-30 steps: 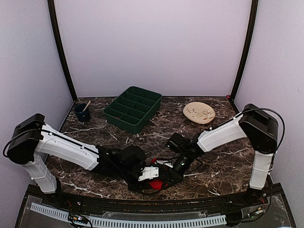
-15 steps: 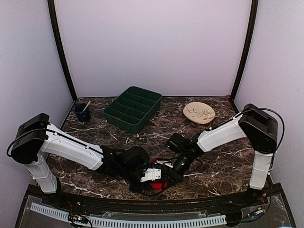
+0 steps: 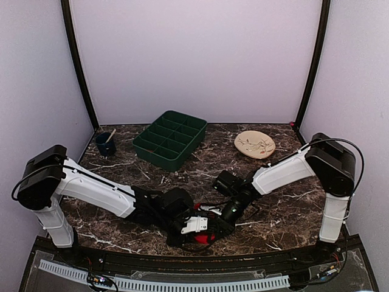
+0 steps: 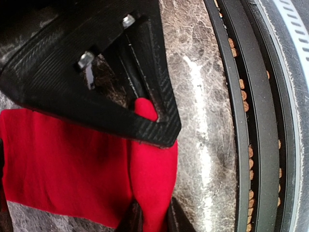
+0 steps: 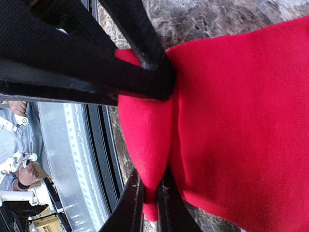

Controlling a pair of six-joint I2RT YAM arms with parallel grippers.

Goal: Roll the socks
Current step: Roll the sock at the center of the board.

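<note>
Pale lilac walls (image 3: 194, 55) enclose a dark marbled table (image 3: 200, 167). The left arm (image 3: 91, 190) and the right arm (image 3: 285, 170) both reach low toward its near edge. The green tray (image 3: 171, 139) stands well apart at the rear. The socks (image 4: 63, 164) lie flat on the table, just beside the black rail (image 4: 231, 96). The left jaws and the right jaws are each clenched on one raised fold of red fabric, from opposite ends. Judgement: a two-point hold keeps the first turn of the roll even.

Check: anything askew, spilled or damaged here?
Nothing stands out. The bright red fabric sock lies on the dark marbled table, a fold pinched by the left end effector and the right end effector.
</note>
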